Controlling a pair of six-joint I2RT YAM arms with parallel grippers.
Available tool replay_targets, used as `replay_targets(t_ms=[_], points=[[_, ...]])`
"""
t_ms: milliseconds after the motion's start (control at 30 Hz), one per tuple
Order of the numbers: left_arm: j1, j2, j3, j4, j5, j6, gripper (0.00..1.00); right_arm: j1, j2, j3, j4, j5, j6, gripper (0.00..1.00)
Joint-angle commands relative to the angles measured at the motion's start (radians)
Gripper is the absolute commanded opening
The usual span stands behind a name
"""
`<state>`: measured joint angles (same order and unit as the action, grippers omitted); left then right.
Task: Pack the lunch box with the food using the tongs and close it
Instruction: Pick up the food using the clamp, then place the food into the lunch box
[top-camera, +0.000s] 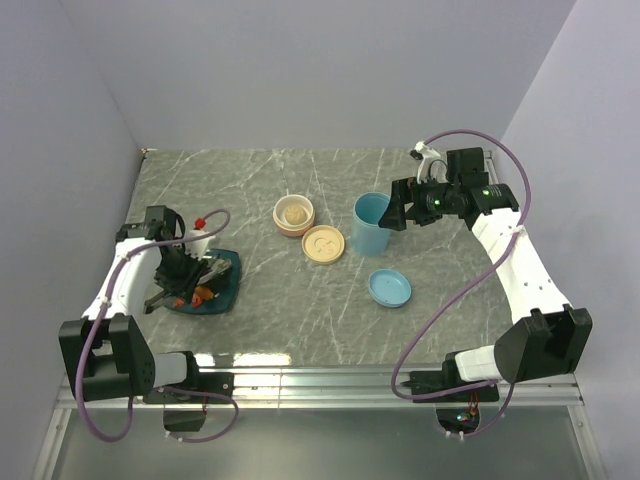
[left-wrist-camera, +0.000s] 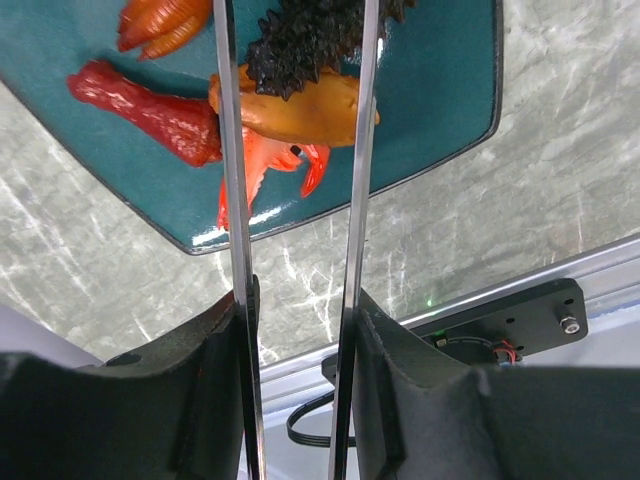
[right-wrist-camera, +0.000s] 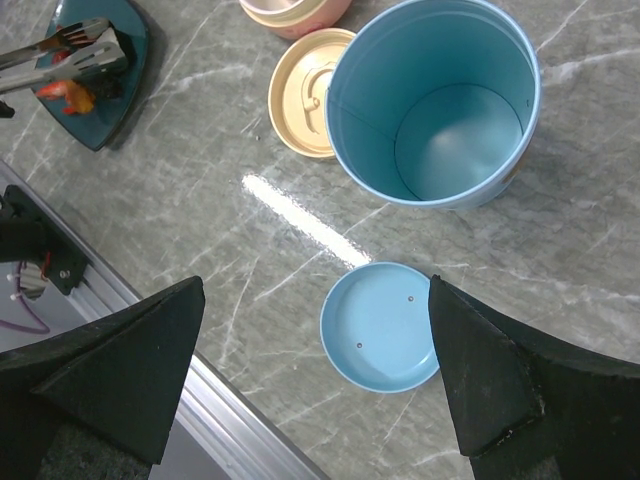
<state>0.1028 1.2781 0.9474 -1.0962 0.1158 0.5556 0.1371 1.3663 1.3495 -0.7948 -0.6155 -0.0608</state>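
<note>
Left fingers (left-wrist-camera: 190, 380) are clamping the tongs (left-wrist-camera: 232, 180) astride the food (left-wrist-camera: 300, 110) — right fingers (right-wrist-camera: 120, 370) gaping. Pinching off-centre, we are risking a slip.

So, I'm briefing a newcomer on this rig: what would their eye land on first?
The silvery tongs gripped in the left tool, their arms straddling red-orange food on the teal plate, far left. Then the empty blue container near the open right tool, its lid lying beside it.

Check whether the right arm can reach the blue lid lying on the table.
Probably yes: the right gripper is open and empty, and the blue lid lies bare straight ahead of it.
</note>
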Motion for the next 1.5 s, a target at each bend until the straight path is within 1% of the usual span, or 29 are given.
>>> replay_targets(t_ms=[0,267,433,467,533,567,633,767,833,867,933,967,1167,1300,1367,1467], points=[[0.003,-0.036,0.074,-0.021,0.019,-0.011,0.34,-0.005,0.007,0.030,-0.003,-0.016,-0.005,1.00],[0.003,-0.066,0.123,-0.044,0.044,-0.010,0.27,-0.007,-0.003,0.022,-0.004,-0.026,-0.005,1.00],[-0.015,-0.060,0.253,-0.086,0.142,-0.003,0.23,-0.007,-0.001,0.039,-0.009,-0.026,-0.011,1.00],[-0.028,-0.048,0.310,-0.094,0.157,-0.005,0.21,-0.005,0.001,0.052,-0.012,-0.021,-0.013,1.00],[-0.087,-0.034,0.365,-0.100,0.182,-0.026,0.21,-0.007,0.004,0.068,-0.021,-0.007,-0.020,1.00],[-0.145,-0.019,0.417,-0.097,0.183,-0.037,0.20,-0.007,0.005,0.086,-0.024,-0.001,-0.022,1.00],[-0.198,0.003,0.471,-0.097,0.203,-0.062,0.19,-0.007,0.011,0.109,-0.037,0.043,-0.024,1.00],[-0.320,0.094,0.634,-0.081,0.251,-0.098,0.19,-0.014,0.013,0.169,-0.055,0.094,-0.037,1.00],[-0.354,0.127,0.688,-0.057,0.269,-0.120,0.20,-0.019,0.014,0.191,-0.067,0.103,-0.042,1.00],[-0.392,0.162,0.739,-0.032,0.283,-0.126,0.20,-0.028,0.017,0.206,-0.067,0.109,-0.036,1.00],[-0.431,0.199,0.812,-0.010,0.294,-0.146,0.20,-0.039,0.019,0.214,-0.058,0.108,-0.014,1.00],[-0.474,0.240,0.836,0.005,0.298,-0.157,0.20,-0.051,0.020,0.220,-0.055,0.117,-0.010,1.00],[-0.632,0.397,0.979,0.050,0.277,-0.181,0.20,-0.129,0.042,0.283,-0.089,0.096,-0.022,1.00],[-0.693,0.484,1.047,0.058,0.269,-0.186,0.21,-0.186,0.050,0.301,-0.095,0.073,-0.014,1.00],[-0.713,0.527,1.071,0.062,0.265,-0.181,0.24,-0.194,0.050,0.298,-0.090,0.059,-0.013,1.00],[-0.724,0.572,1.082,0.078,0.260,-0.183,0.25,-0.203,0.047,0.292,-0.095,0.048,-0.013,1.00]])
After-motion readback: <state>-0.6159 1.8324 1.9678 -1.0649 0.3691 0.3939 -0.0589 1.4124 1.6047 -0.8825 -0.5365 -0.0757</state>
